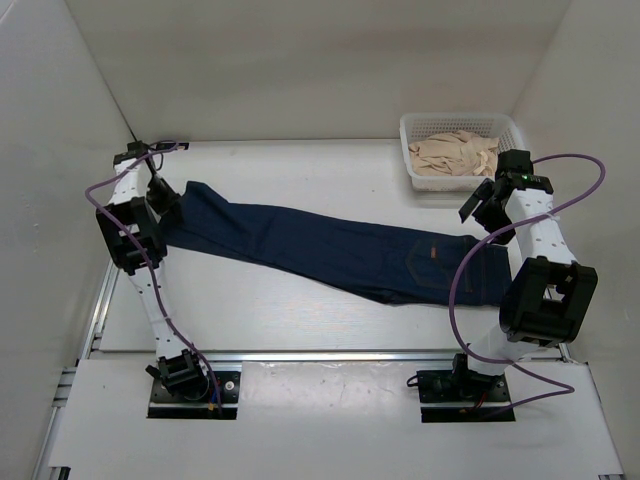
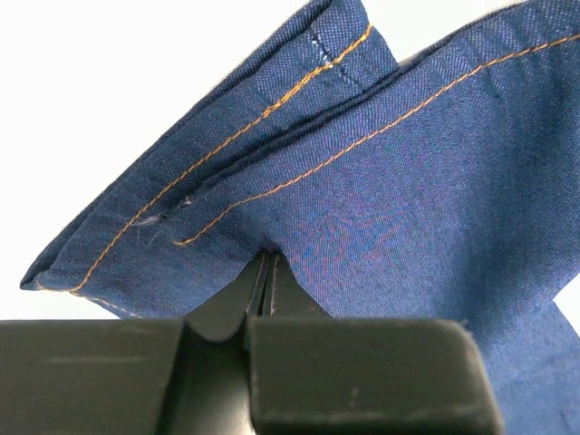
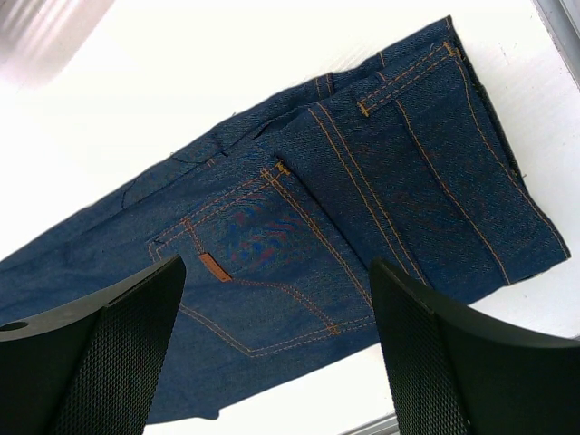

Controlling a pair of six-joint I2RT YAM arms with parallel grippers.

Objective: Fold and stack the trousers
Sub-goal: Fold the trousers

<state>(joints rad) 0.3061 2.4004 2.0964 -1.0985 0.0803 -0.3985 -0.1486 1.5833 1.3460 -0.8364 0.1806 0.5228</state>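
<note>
Dark navy jeans [image 1: 330,250] flat on the white table [image 1: 300,330], laid diagonally: leg hems at far left, waistband at near right. Legs stacked one on the other, so lengthwise fold apparently done. Crosswise fold and stacking judged not yet done.

Left gripper [image 2: 267,263] pinched together on the leg hems [image 2: 208,172], low at the far-left end of the garment. Bite well in from the cloth edge, past the orange stitching. Two layers visible, upper one offset from the lower. Cannot tell whether both are caught.

Right gripper [image 3: 274,272] spread wide, holding nothing, hovering above the waistband end, over the back pocket [image 3: 254,245] and its small tan label [image 3: 215,267].

Likely trouble from here:
- Denim slipping out of the left pinch on lifting. Cause: heavy cloth, little material between the pads.
- Only one leg carried over, the other left behind. Cause: offset hems, partial catch.
- Skewed fold, hems landing off the waistband. Cause: diagonal lie and a pull from one end only.
- Whole garment dragged across the table instead of folding. Cause: no hold at the waist end.
- Snag on the white basket [image 1: 455,118] of beige cloth [image 1: 455,155] at far right, just beyond the right gripper. Cause: too wide a swing.
</note>
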